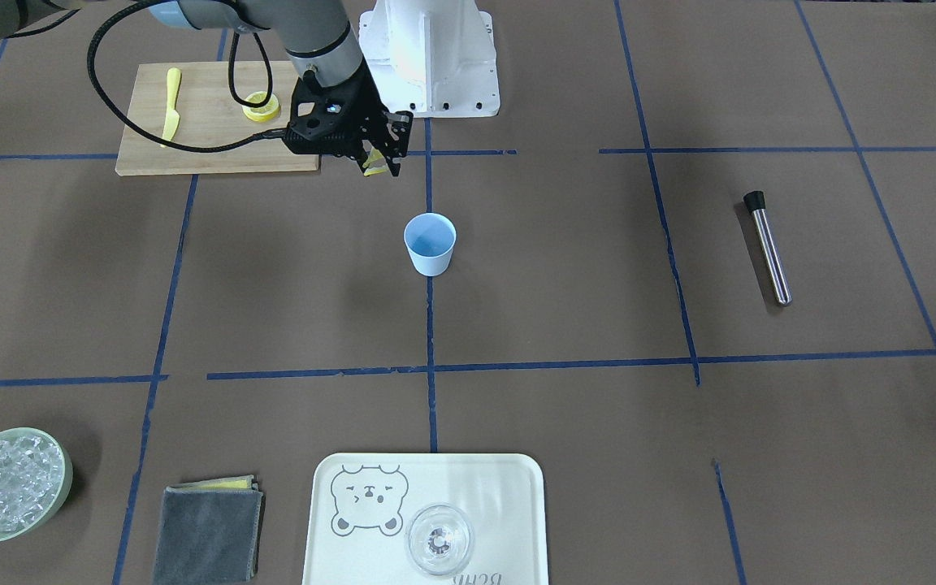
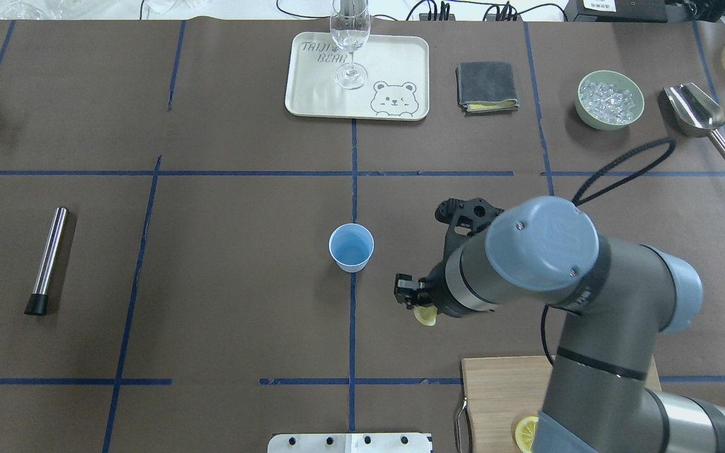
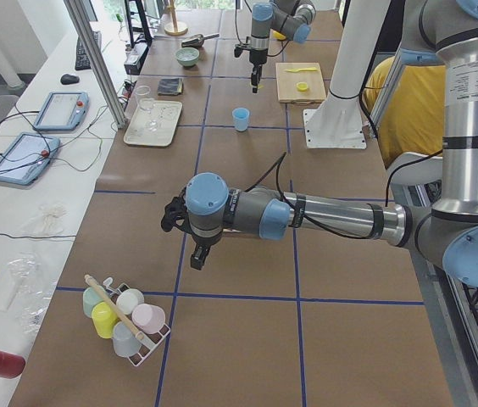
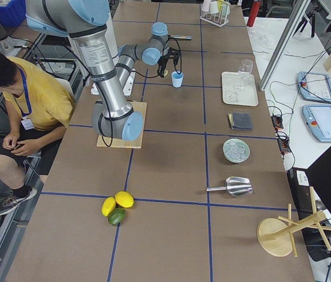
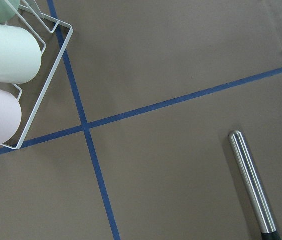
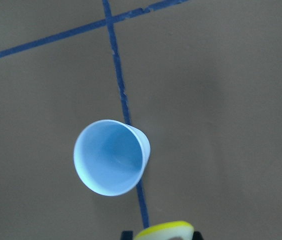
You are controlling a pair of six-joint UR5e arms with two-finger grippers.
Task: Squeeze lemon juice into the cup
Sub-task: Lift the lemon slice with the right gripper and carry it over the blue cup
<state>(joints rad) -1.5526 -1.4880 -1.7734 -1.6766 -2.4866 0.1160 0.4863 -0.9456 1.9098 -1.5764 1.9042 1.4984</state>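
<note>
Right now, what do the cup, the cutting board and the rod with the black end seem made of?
The cup looks like matte light-blue plastic: opaque, thin even wall. The cutting board looks like pale wood, perhaps bamboo: faint grain. The rod seems polished metal, with bright streaks along it; its black end may be rubber.

Front camera faces the robot, steeply down; overhead looks the opposite way from behind it, and both catch the light-blue cup [image 1: 430, 244]. Side cameras sight along the surface [image 3: 230, 161] from either end. Right wrist hangs close above that cup, left wrist off to one side of the black-tipped steel rod [image 5: 251, 180].
</note>
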